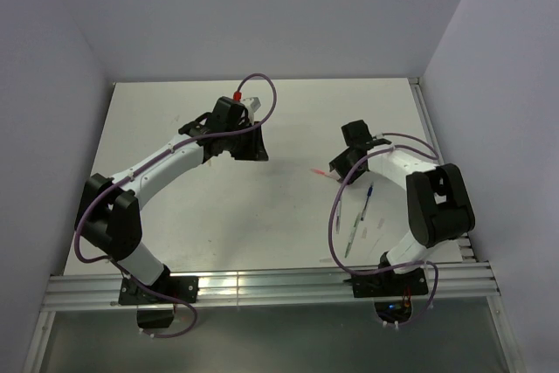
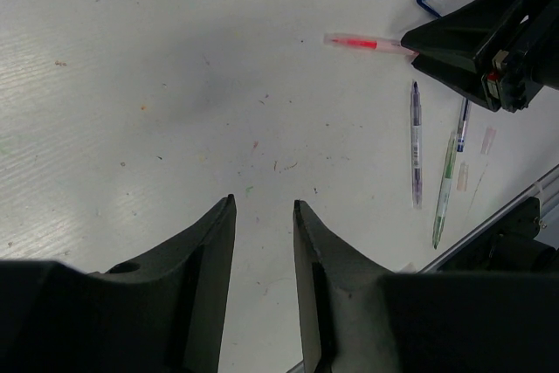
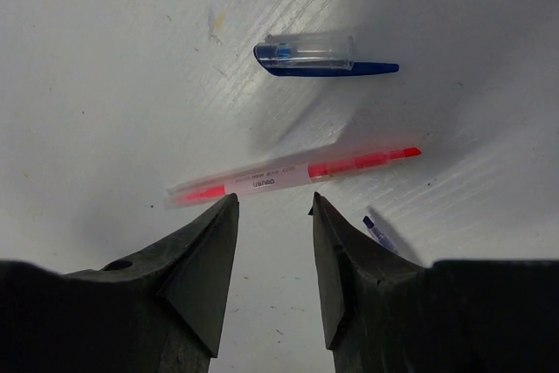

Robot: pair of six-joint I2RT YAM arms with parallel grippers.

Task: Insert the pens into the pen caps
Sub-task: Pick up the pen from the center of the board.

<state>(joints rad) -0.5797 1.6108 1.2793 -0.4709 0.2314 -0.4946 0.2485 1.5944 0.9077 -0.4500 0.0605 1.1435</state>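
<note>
1. The left fingers [image 2: 225, 238] hang above a bare part of the bench [image 1: 175, 111]. They stand apart with a moderate gap and have hold of nothing.
2. The right fingers [image 3: 224, 238] are likewise parted and hold nothing. They hover low over the bench.
3. The red-pink pen [image 3: 288, 176] lies flat on the bench, crosswise just beyond the tips of the right fingers. In the left wrist view one end of it is hidden under the right arm's black housing.
4. The dark blue cap [image 3: 319, 56] lies on the bench just beyond the red-pink pen and apart from it. It has a clear sleeve and a dark blue clip. No pen is seated in it.
5. Three further pens lie close together near the right arm's base: a violet-grey pen [image 2: 416, 141], a green pen [image 2: 445, 185] and a blue pen [image 2: 462, 127]. In the left wrist view the upper end of the blue pen is covered by the right arm.
6. In the right wrist view a violet-blue pen tip shows beside the right-hand finger. The rest is hidden, so it cannot be matched to a pen.
7. Two pale caps [image 2: 487, 140] lie beside these pens. They are faint against the bench and their form is hard to make out.
</note>
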